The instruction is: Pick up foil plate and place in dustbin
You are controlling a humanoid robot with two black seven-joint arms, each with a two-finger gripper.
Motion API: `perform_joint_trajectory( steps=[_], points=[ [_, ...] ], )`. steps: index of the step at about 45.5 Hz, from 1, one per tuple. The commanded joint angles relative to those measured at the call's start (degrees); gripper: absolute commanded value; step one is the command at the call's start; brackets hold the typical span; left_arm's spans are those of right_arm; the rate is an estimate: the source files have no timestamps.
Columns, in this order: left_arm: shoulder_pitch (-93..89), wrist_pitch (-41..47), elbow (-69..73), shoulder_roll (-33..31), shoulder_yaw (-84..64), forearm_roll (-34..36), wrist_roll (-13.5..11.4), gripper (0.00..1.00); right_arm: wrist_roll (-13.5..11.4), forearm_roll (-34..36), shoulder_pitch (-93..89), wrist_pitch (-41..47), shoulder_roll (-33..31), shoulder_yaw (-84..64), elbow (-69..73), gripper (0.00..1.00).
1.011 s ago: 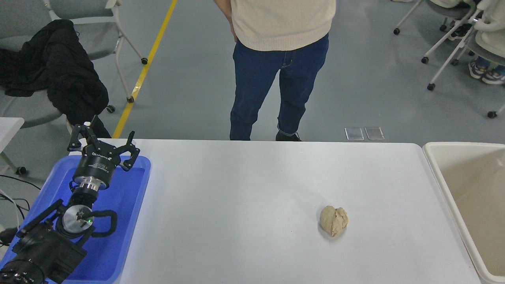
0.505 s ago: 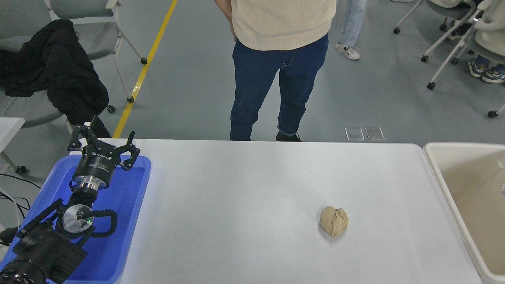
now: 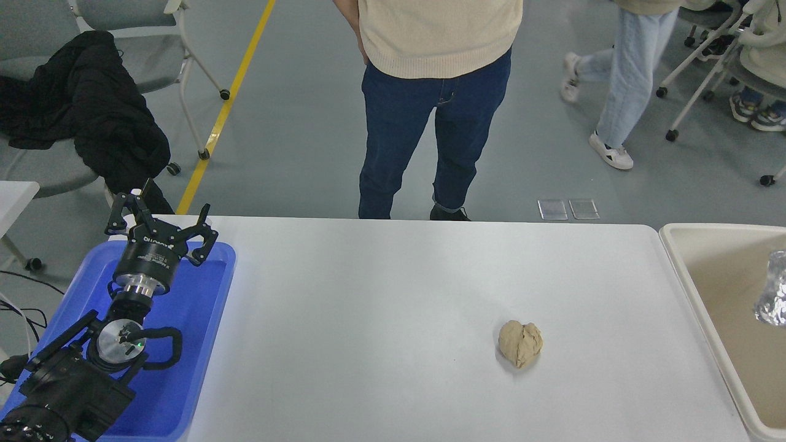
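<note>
A shiny silver piece of the foil plate [image 3: 772,288] shows at the picture's right edge, over the inside of the cream-beige dustbin [image 3: 681,270]. Most of it is cut off by the frame, and I cannot tell whether it is held or lies in the bin. No part of the right arm or its gripper shows. My left gripper [image 3: 162,216] is parked open over the far end of the blue tray [image 3: 202,319] at the lower left, nothing between its fingers.
A tan crumpled paper ball [image 3: 521,343] lies on the white table [image 3: 381,294], right of centre. One person [image 3: 436,104] stands at the far edge, and another [image 3: 620,80] walks past at the top right. Chairs stand on the floor behind.
The foil plate has come into view at the right edge over the dustbin. A person in light trousers has walked in at the top right. The left arm has not moved.
</note>
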Motion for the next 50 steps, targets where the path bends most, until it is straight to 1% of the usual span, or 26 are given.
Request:
perform_joint_trajectory(
  steps=[1,3,5,10,31,32,33,35,39,44,48,50],
  points=[
    [0.0,0.0,0.0,0.0,0.0,0.0,0.0,1.00,-0.4,0.1,-0.3,-2.8,0.8,0.6,-0.4,0.86],
    [0.0,0.0,0.0,0.0,0.1,0.0,0.0,1.00,-0.4,0.1,-0.3,-2.8,0.8,1.6,-0.4,0.91],
    [0.0,0.0,0.0,0.0,0.0,0.0,0.0,1.00,-0.4,0.1,-0.3,-2.8,0.8,2.8,-0.4,0.92],
    [0.0,0.0,0.0,0.0,0.0,0.0,0.0,1.00,-0.4,0.0,-0.4,-2.8,0.7,4.8,-0.4,0.92],
    [0.0,0.0,0.0,0.0,0.0,0.0,0.0,1.00,-0.4,0.0,1.4,-2.7,0.4,4.8,0.5,0.92],
    [0.0,0.0,0.0,0.0,0.0,0.0,0.0,1.00,-0.4,0.0,2.0,-2.6,0.3,4.8,0.8,0.92],
    [0.0,0.0,0.0,0.0,0.0,0.0,0.0,1.00,-0.4,-0.4,3.7,-2.6,0.0,4.8,1.8,0.97],
    [0.0,0.0,0.0,0.0,0.0,0.0,0.0,1.00,-0.4,-0.8,5.0,-2.6,-1.1,4.6,3.6,0.98],
    [0.0,0.0,0.0,0.0,0.0,0.0,0.0,1.00,-0.4,-1.0,7.2,-2.6,-5.3,4.4,9.7,0.98],
    [0.0,0.0,0.0,0.0,0.0,0.0,0.0,1.00,-0.4,-1.3,13.8,-2.4,-11.6,4.3,22.8,0.98],
    [0.0,0.0,0.0,0.0,0.0,0.0,0.0,1.00,-0.4,-3.4,19.4,-2.1,-16.9,4.2,33.8,0.98],
    [0.0,-0.1,0.0,0.0,0.0,0.0,0.0,1.00,-0.4,-4.7,22.1,-1.9,-18.9,4.1,38.1,1.00]
  ],
)
